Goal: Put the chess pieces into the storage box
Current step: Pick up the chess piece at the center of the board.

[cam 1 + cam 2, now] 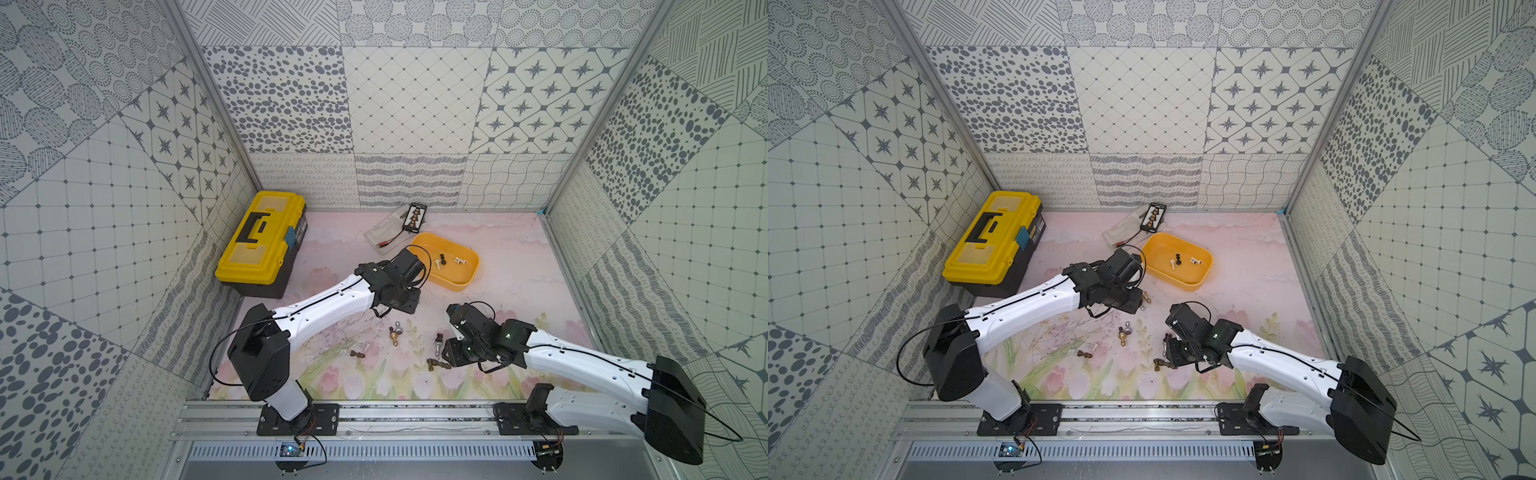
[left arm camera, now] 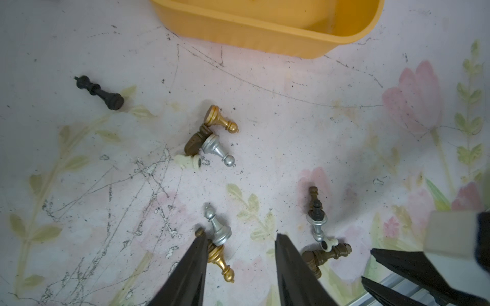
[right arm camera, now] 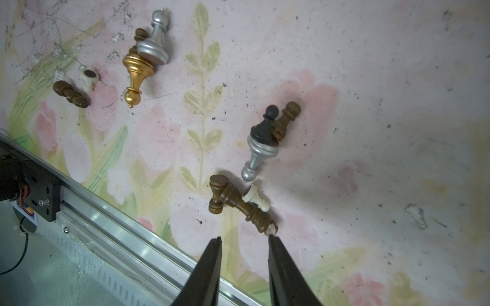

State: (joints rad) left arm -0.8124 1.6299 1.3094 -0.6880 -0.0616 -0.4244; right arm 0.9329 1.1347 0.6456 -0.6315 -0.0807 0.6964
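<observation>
Chess pieces: most lie tipped over in small clusters on the floral table, in the area between the two arms. A black one and a few white ones lie inside the storage box. The box sits toward the rear of the table, right of centre in both top views.

Left tool: jaws apart, nothing between them. It is near a close cluster of one gold, one silver, one brown and one white piece, not far from the box's front wall.

Right tool: jaws apart by a narrower gap, empty. One fingertip is just beside the end of a toppled brown piece.

Yellow toolbox rear left. Small black case behind the box.
</observation>
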